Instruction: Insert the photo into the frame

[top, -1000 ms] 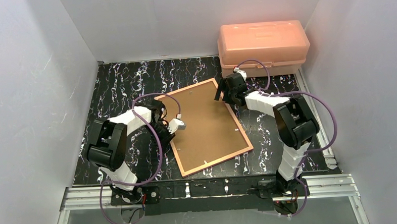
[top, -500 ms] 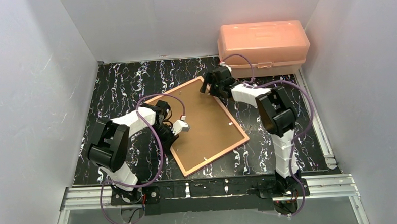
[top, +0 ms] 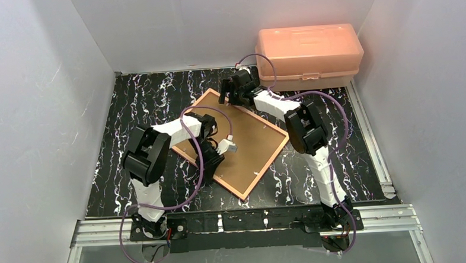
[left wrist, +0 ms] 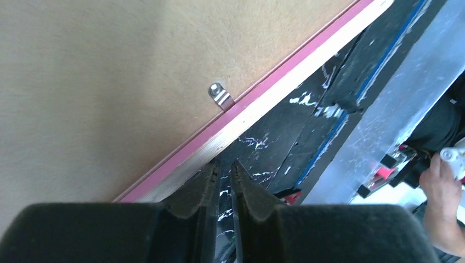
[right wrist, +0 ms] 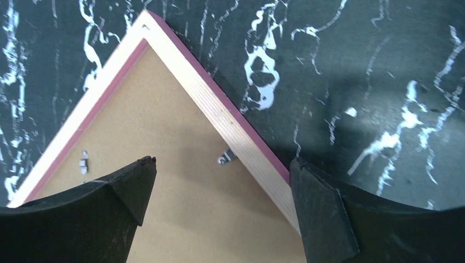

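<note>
Left gripper point(left wrist: 223, 164): the two fingers point(left wrist: 197, 186) stand all but closed, with only a thin slit between them. Dark table surface shows through the slit and nothing is held in it. The tips sit right at the outer wood edge of the frame point(left wrist: 296, 71); whether they actually touch it cannot be confirmed.

Right gripper point(right wrist: 219, 164): jaws spread wide and gripping nothing. The pads point(right wrist: 323, 213) stand one on either side of the frame's far-right rim, near the far corner, one over the board and one outside the frame.

The frame lies back-up on the black marbled table point(top: 135, 112), turned so that its corners point diamond-wise. One corner points toward the rear wall and one toward the arm bases. The left gripper is at the near-left side and the right gripper at the far corner.

A plain brown backing board point(left wrist: 109, 71) fills the frame's opening, with a pink strip and pale wood rim around it. A small metal turn clip point(left wrist: 220, 96) sits on the board just inside the rim near the left gripper. Two more clips show close to the far corner in the right wrist view.

Whether the photo lies beneath the board cannot be told.

A peach plastic box point(top: 307, 51), lid closed, stands at the far right of the table. It is apart from the frame and just behind the right gripper.
</note>
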Available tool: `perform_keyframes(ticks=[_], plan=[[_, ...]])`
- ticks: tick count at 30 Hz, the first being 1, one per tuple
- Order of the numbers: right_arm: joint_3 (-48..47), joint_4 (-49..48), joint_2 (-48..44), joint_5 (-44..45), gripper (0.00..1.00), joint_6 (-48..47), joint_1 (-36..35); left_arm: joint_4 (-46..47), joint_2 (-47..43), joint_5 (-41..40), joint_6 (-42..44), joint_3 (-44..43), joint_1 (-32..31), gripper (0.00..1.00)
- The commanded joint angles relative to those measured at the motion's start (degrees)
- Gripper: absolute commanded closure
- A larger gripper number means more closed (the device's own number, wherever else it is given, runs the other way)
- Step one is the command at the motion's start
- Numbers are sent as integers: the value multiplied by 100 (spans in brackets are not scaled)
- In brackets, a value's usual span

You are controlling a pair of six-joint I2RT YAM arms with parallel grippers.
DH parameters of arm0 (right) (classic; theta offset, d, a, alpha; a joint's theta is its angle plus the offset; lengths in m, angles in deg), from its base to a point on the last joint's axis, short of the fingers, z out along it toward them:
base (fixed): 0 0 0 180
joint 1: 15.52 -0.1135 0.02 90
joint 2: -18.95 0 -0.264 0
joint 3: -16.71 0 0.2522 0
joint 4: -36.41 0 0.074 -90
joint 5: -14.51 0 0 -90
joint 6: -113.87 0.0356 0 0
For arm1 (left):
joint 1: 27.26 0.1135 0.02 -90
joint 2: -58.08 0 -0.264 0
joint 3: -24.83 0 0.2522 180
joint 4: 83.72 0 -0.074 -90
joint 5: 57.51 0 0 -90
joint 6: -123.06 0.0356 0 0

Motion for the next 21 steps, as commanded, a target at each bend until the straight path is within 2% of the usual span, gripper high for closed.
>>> perform_keyframes(ticks=[1,6,9,12,15,21], plan=[[91,674,-891,449,1,-481,-160,-586,-56,791,4,-728,362,85],[891,826,-1769,1009,1,-610,-136,-2125,-73,1268,561,-1957,1502,81],[1780,843,-2478,1273,1,-403,-96,-2575,180,1098,687,-2809,2194,80],[2819,702,-3370,1338,1,-35,-94,-2009,635,654,-77,-3639,2852,81],[3827,576,-4298,1194,1,374,-93,-1503,1208,547,-898,-4448,3509,82],[5277,891,-5733,951,1,1075,-93,-650,2084,-28,-1732,-5192,3788,84]])
